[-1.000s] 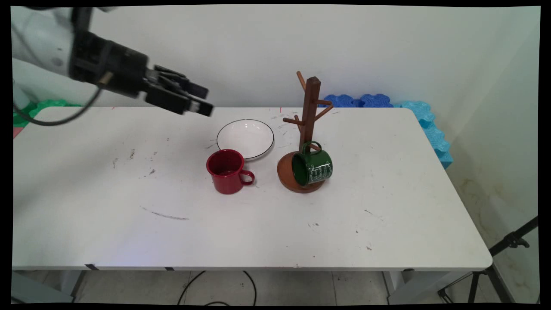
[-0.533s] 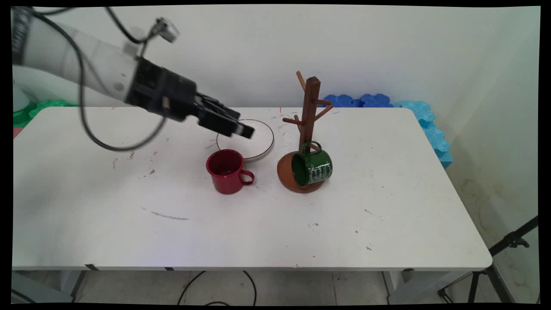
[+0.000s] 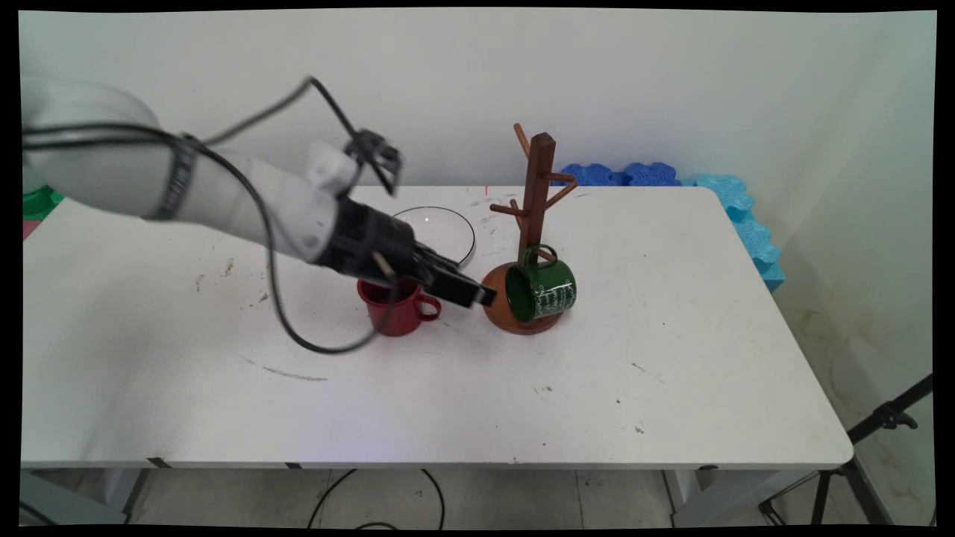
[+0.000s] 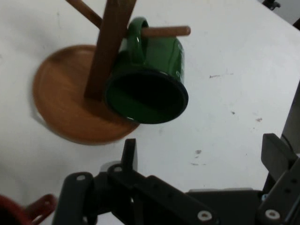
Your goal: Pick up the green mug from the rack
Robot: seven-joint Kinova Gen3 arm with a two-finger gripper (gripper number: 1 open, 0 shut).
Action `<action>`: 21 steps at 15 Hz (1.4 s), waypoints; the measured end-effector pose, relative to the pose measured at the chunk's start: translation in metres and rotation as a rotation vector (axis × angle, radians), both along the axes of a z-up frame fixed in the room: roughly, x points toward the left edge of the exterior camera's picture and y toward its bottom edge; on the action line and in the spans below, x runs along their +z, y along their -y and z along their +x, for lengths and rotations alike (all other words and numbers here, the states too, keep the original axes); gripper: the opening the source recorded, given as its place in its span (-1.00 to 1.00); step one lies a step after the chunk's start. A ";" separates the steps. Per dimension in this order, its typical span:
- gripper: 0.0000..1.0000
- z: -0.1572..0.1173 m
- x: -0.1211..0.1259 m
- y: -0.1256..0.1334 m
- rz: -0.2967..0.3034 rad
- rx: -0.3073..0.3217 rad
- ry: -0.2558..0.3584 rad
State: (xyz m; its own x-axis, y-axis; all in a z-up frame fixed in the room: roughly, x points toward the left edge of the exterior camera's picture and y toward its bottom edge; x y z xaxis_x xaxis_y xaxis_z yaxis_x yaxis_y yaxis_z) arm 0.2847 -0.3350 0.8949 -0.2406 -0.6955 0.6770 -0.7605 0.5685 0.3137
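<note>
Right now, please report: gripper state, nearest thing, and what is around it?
Gripper open, empty. Nearest: green mug hanging on wooden mug tree, mouth toward gripper. Red mug just beside the hand, white plate behind.

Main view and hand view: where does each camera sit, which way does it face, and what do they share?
Main view: fixed above the white table's near side, facing the back wall; shows the white arm and gripper.
Hand view: on the hand, looking along the open gripper; its fingers show.
Shared: green mug hanging on a peg of the wooden mug tree, the tree's round base, red mug.
</note>
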 end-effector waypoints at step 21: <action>1.00 -0.091 -0.085 0.014 -0.084 0.110 -0.048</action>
State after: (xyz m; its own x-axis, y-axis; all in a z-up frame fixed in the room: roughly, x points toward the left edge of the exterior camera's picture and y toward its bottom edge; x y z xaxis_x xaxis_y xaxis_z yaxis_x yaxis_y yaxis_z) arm 0.1942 -0.3494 0.8102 -0.1324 -0.6563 0.7428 -0.8048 0.5086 0.3059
